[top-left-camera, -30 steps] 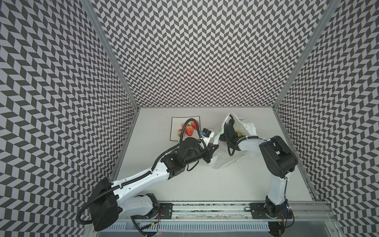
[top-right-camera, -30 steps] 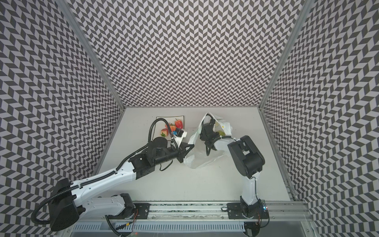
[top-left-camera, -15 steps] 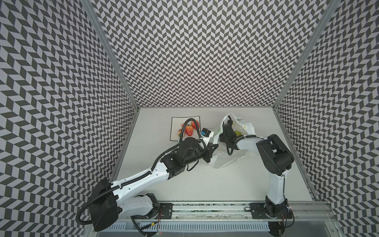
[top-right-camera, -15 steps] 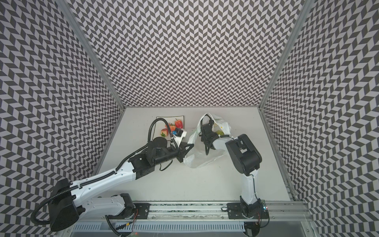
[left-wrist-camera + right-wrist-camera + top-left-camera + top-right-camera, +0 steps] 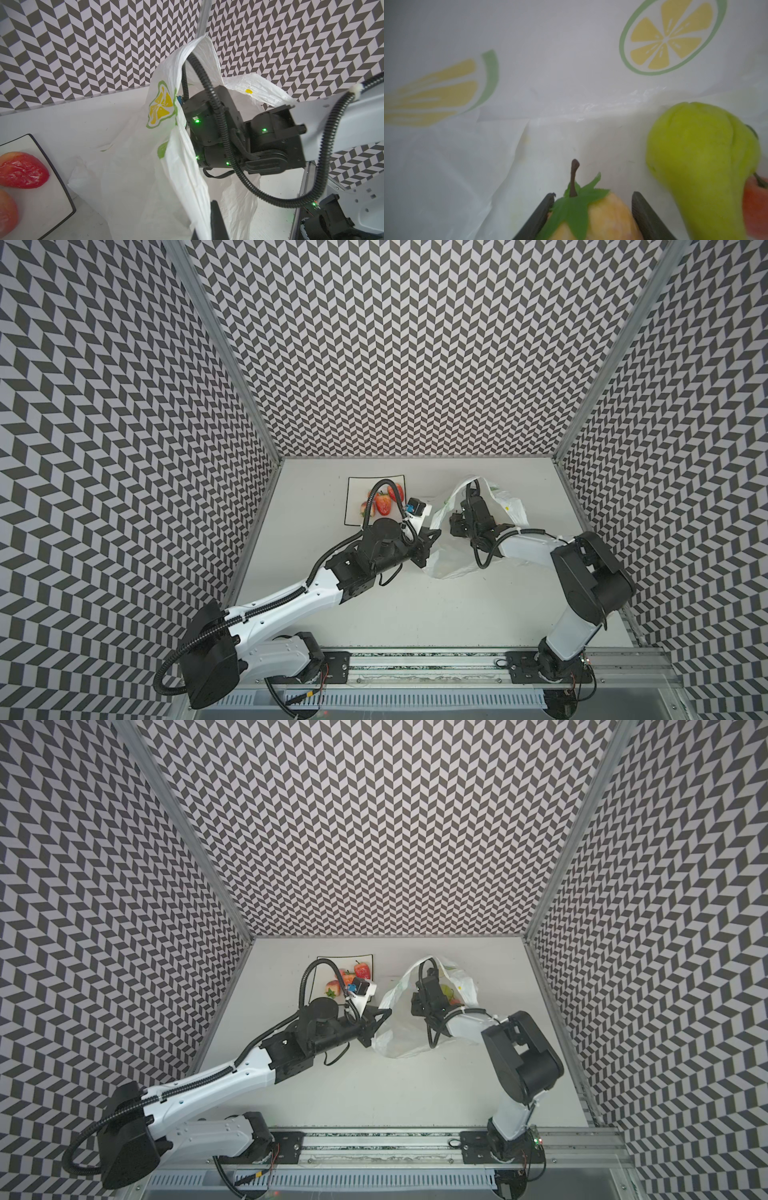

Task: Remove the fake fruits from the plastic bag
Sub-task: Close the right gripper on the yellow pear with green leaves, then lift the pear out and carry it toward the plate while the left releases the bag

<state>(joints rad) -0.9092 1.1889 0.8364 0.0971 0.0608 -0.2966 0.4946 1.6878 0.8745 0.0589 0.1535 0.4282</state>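
Left wrist view shows you your left gripper point(image 5: 204, 224) pinched shut on the rim of the plastic bag point(image 5: 124, 166). In the right wrist view, your right gripper point(image 5: 592, 194) is inside that bag and clasps a yellow-orange fruit point(image 5: 608, 214) with a leafy green cap. The pear point(image 5: 702, 158) lies just beside its fingers.

Both top views high overhead, sharing the whole table point(image 5: 415, 614), left wrist beside plastic bag point(image 5: 135, 166), right wrist inside it
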